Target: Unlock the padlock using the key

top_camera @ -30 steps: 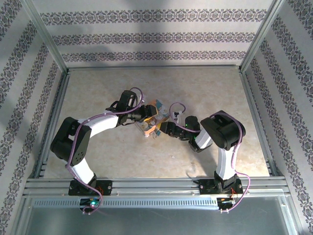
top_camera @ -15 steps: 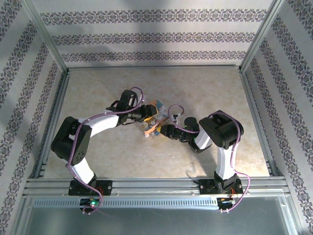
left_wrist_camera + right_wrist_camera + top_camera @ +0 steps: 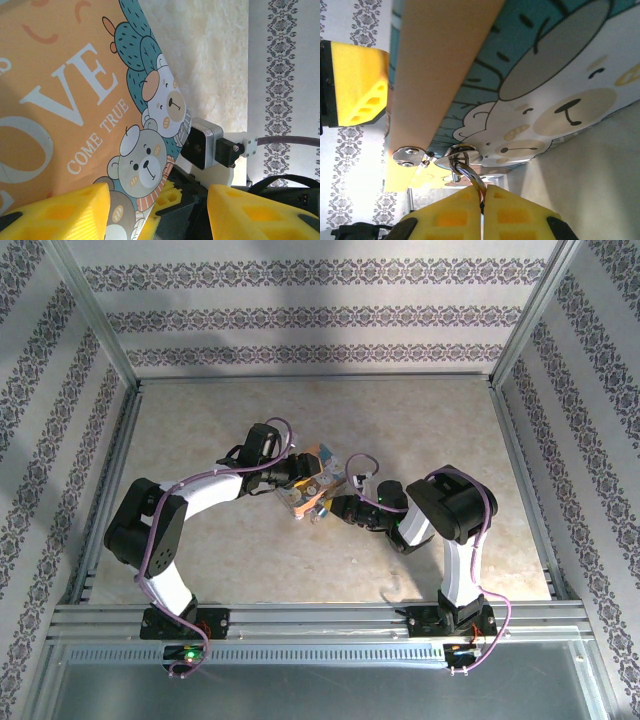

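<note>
The left claw (image 3: 292, 483) grasped the LOVE box and held it tilted above the middle of the table (image 3: 430, 420). The right claw (image 3: 330, 507) was just beside it, with its yellow fingers (image 3: 455, 210) clenched at the padlock's shackle. The shackle's silvery end reached the narrow orange edge of the box, beside a small metal plate (image 3: 409, 155).

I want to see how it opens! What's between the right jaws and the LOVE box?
Right wrist view: the padlock's silvery shackle, at the tips of the jaws of the right gripper, reaches the box.
</note>
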